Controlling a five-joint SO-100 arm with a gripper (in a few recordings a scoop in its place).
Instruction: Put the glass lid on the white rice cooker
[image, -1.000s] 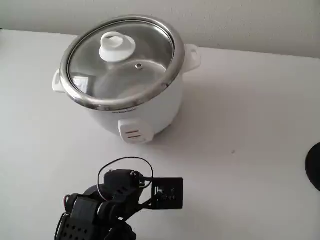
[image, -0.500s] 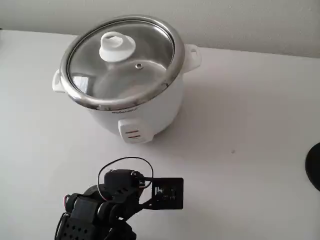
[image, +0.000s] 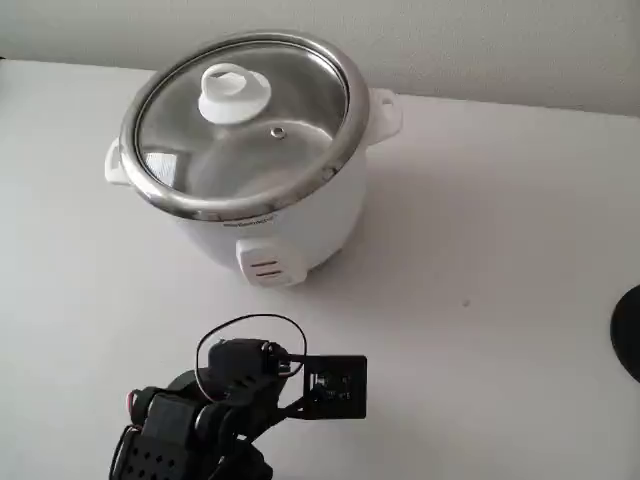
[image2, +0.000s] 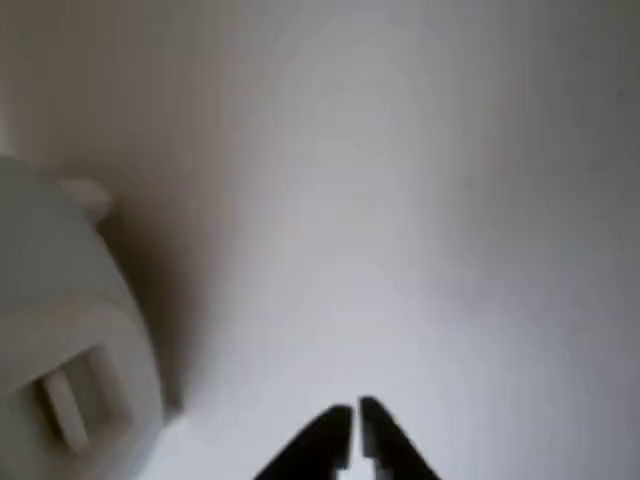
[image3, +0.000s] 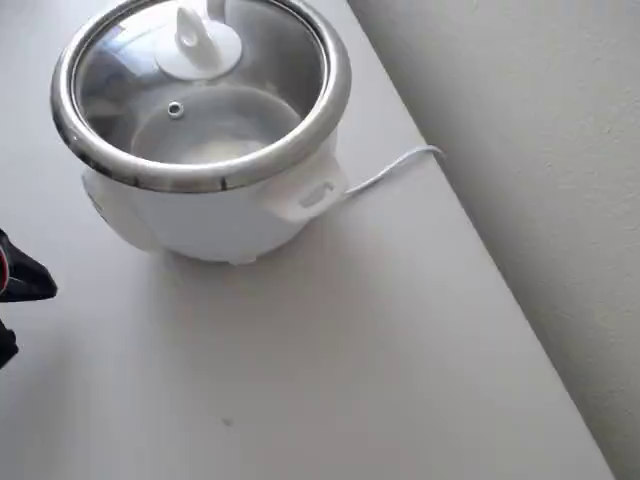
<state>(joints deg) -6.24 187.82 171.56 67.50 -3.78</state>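
Sitting flush on the white rice cooker (image: 290, 225), the glass lid (image: 245, 120).

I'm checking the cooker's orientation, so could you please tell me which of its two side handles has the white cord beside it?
The handle on the white rice cooker's wall-facing side in the overhead view; the white cord trails right beside it.

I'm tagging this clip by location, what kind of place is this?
Probably a home or office tabletop test setup: a plain white table against a bare wall, with a white rice cooker and its cord.
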